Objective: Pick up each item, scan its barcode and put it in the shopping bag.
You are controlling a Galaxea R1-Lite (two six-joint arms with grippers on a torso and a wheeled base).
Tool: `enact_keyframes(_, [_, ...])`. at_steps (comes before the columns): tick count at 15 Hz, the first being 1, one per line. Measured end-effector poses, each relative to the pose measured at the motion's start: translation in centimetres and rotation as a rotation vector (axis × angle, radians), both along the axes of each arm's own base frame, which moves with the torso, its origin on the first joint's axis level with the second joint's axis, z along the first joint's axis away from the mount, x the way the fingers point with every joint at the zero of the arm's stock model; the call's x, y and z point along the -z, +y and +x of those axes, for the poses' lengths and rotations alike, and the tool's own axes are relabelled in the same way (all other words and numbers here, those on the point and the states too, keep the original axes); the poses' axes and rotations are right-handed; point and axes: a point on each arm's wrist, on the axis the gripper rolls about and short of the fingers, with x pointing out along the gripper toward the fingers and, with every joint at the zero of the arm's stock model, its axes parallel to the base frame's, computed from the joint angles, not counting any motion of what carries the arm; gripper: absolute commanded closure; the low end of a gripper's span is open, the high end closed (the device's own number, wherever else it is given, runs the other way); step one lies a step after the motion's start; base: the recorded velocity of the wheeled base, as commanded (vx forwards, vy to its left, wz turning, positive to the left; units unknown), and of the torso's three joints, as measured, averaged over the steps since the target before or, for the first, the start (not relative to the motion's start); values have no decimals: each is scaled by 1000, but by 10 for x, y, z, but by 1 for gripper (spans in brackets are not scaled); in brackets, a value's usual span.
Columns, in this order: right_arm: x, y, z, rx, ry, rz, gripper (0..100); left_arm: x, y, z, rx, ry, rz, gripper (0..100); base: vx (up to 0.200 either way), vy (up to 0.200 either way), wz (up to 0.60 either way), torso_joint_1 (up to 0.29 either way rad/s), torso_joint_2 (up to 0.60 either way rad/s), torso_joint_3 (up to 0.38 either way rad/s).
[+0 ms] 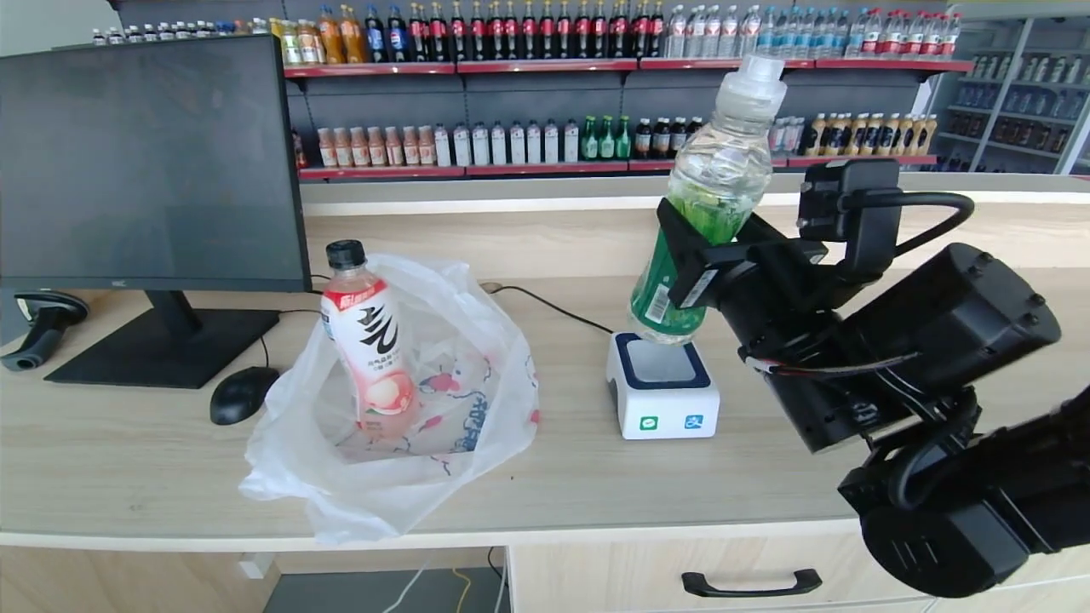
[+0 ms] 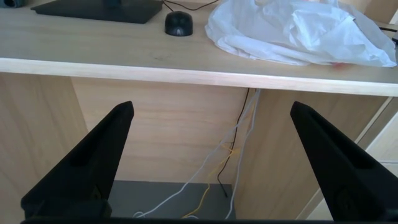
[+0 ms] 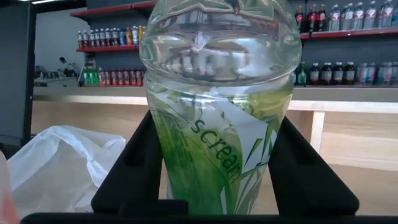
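Grips a green-labelled bottle in the right pincer, fingers closed on the label band at mid-height, over the right part of the table. Holds it tilted, pale cap up and leaning right, base low over the far part of a white scanner box with a dark-rimmed top; cannot tell whether base and box touch. Carries clear liquid in the see-through upper half, above the green label.

Hangs the left pincer below the near table edge, fingers spread wide, facing the wooden front panel and loose cables under the table.

Left of the scanner box, lying open on the table, well apart from the held bottle: a translucent white shopping bag. Inside it, a pink-labelled bottle with a black cap, upright with a slight lean, top poking above the bag's mouth.

Further left: a dark monitor on its stand, a black mouse just beside the bag's left edge, a handheld scanner at the left end of the table. Behind the table, shelves lined with drink bottles.
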Motion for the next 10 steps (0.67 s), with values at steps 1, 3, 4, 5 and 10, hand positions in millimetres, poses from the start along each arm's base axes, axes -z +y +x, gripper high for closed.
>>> enact_keyframes(1, [-5, 6, 6, 24, -42, -36, 100, 0, 0, 0, 0, 0, 0, 0, 0, 0, 0, 0, 0, 0])
enact_keyframes(3, [-5, 15, 11, 64, -82, -126, 100, 0, 0, 0, -1, 0, 0, 0, 0, 0, 0, 0, 0, 0])
enact_keyframes(4, [-2, 19, 9, 71, -86, -164, 100, 0, 0, 0, -1, 0, 0, 0, 0, 0, 0, 0, 0, 0])
enact_keyframes(5, [0, 22, 8, 70, -88, -186, 100, 0, 0, 0, -1, 0, 0, 0, 0, 0, 0, 0, 0, 0])
enact_keyframes(10, [9, 30, 2, 52, -105, -285, 100, 0, 0, 0, 0, 0, 0, 0, 0, 0, 0, 0, 0, 0])
